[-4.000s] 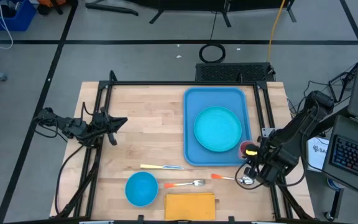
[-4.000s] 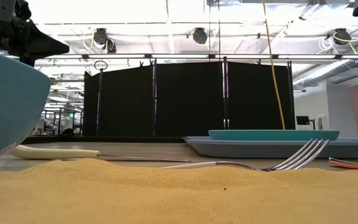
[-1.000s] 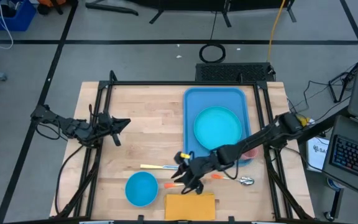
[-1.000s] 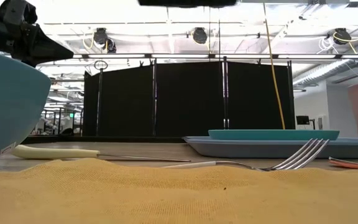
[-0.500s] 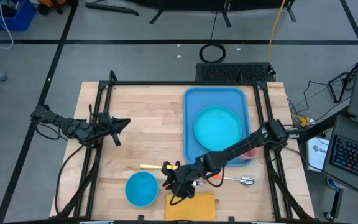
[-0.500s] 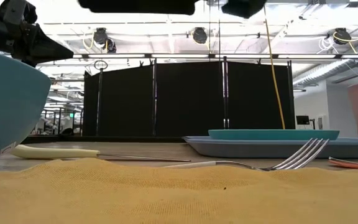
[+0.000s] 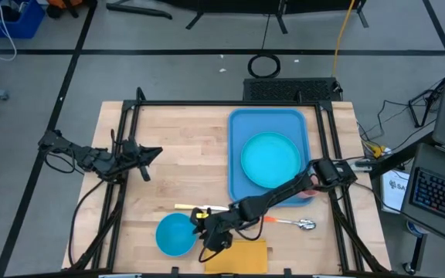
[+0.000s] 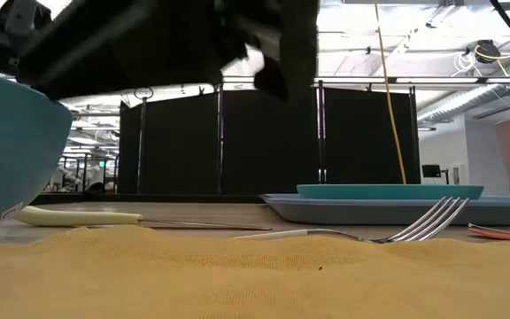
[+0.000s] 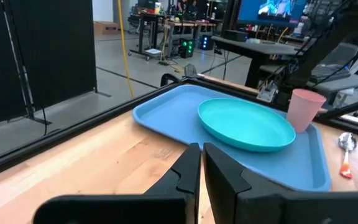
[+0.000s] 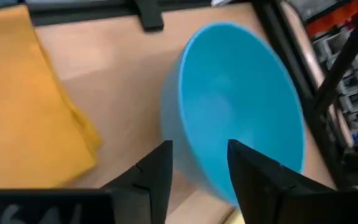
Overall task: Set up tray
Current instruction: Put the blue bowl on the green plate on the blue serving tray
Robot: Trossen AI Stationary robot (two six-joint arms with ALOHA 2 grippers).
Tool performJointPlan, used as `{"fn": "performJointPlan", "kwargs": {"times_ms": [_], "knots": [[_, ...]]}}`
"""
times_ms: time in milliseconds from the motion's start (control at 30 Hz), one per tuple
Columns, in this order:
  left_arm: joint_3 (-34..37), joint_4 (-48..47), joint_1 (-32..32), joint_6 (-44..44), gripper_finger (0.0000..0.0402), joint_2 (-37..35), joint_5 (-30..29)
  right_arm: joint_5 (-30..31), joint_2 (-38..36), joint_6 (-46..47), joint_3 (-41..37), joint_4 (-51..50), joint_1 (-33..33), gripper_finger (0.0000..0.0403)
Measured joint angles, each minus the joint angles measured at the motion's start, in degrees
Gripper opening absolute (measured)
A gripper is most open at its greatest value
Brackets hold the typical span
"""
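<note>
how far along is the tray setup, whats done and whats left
Done: the plate and the pink cup sit on the tray. In hand: the right gripper is open over the rim of the bowl, holding nothing yet. Left: bowl, knife, fork, spoon and napkin lie on the table off the tray. The left gripper, shut, waits at the left side.

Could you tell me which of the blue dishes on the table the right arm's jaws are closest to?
The blue bowl by the napkin: the right gripper hovers beside its rim, while the turquoise plate sits away on the tray.
</note>
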State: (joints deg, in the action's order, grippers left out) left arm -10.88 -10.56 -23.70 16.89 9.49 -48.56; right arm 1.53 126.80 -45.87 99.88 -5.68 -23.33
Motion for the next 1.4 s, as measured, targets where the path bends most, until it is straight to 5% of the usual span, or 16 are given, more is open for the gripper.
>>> {"fn": "performJointPlan", "kwargs": {"times_ms": [600, 1400], "knots": [[0.0, 0.1, 0.0, -0.2, 0.0024, 0.0, -0.1, -4.6, 2.5, 0.9, 0.4, 1.2, 0.2, 0.0150], [0.0, -0.4, 0.0, -0.3, 0.0024, 0.2, -0.8, -6.2, 4.3, 1.6, 0.6, 4.6, 1.1, 0.0040]]}}
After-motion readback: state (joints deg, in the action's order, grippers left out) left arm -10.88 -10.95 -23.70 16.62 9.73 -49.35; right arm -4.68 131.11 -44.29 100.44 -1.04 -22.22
